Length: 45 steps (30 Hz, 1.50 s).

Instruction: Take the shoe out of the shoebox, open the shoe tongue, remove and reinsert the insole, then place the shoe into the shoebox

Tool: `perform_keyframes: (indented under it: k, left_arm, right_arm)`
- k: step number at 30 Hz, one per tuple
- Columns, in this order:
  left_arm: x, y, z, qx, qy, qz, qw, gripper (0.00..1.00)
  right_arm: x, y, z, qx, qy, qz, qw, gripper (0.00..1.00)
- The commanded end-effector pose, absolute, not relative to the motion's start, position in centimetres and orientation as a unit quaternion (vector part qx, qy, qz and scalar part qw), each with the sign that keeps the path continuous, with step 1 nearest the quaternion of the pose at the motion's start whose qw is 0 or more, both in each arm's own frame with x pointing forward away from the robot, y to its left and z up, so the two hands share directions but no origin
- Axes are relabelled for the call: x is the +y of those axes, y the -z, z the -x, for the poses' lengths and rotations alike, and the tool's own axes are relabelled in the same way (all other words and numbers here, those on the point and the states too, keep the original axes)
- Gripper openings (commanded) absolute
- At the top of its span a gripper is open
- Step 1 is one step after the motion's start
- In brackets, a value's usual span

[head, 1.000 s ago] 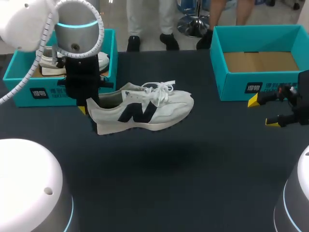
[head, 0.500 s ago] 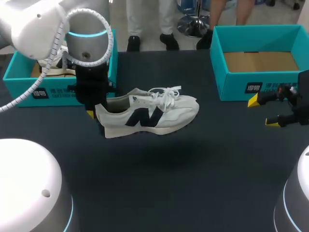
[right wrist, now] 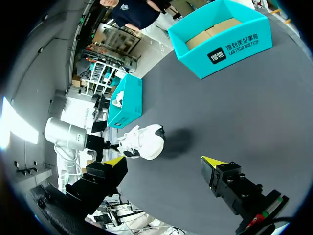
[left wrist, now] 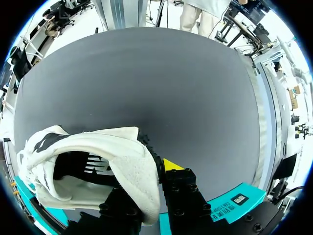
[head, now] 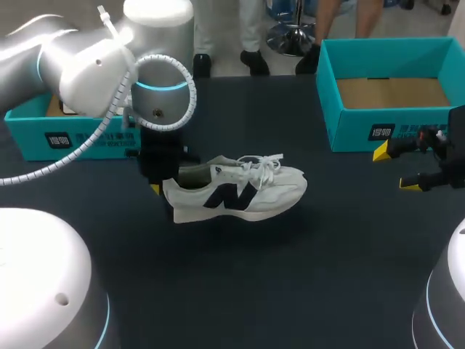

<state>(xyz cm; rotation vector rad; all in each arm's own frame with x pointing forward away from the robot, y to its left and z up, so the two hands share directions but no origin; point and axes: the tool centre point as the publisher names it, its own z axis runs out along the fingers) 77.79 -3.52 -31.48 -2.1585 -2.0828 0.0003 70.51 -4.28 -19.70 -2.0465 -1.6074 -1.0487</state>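
A white sneaker [head: 240,190] with a dark side logo and white laces hangs a little above the dark table, toe pointing right. My left gripper [head: 166,196] is shut on its heel collar. In the left wrist view the padded heel of the sneaker [left wrist: 98,156] sits pinched in the left gripper [left wrist: 150,180], with one yellow tip showing beside it. The teal shoebox [head: 43,138] at the back left is partly hidden by my left arm. My right gripper [head: 394,168] stands open and empty at the right edge. From the right gripper [right wrist: 164,160], the sneaker [right wrist: 144,142] lies well to the left.
A second teal shoebox [head: 363,109] stands at the back right, open, showing a bare cardboard floor. In the right wrist view the left shoebox [right wrist: 128,105] holds another white shoe [right wrist: 116,98]. Dark tabletop [head: 290,276] stretches in front of the sneaker.
My left arm has carried the sneaker to the right and toward the table's front, away from the left shoebox. The right arm has not moved.
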Motion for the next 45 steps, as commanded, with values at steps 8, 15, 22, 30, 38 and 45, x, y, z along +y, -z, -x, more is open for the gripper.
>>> perform_keyframes:
  k: [8,15,22,30,38,45]
  left_arm:
    - [-4.8,36.6,-78.2,-0.680,0.011,0.730,0.067,0.00]
    - [-5.5,39.3,-78.1,-0.681,0.013,0.728,0.077,0.00]
    - [-5.9,40.5,-78.1,-0.679,0.016,0.729,0.089,0.00]
    - [-5.6,39.2,-77.4,-0.676,0.004,0.732,0.087,1.00]
    - [-5.5,36.9,-76.8,-0.691,-0.013,0.720,0.067,1.00]
    - [-5.2,34.8,-76.9,-0.742,-0.089,0.663,0.045,1.00]
  right_arm:
    - [-4.2,19.7,-70.4,-0.565,0.368,0.720,0.166,1.00]
    - [-4.2,19.7,-70.4,-0.565,0.368,0.720,0.166,1.00]
    - [-4.2,19.7,-70.4,-0.565,0.368,0.720,0.166,1.00]
    - [-4.2,19.7,-70.4,-0.565,0.368,0.720,0.166,1.00]
    - [-4.2,19.7,-70.4,-0.565,0.368,0.720,0.166,1.00]
    - [-4.2,19.7,-70.4,-0.565,0.368,0.720,0.166,1.00]
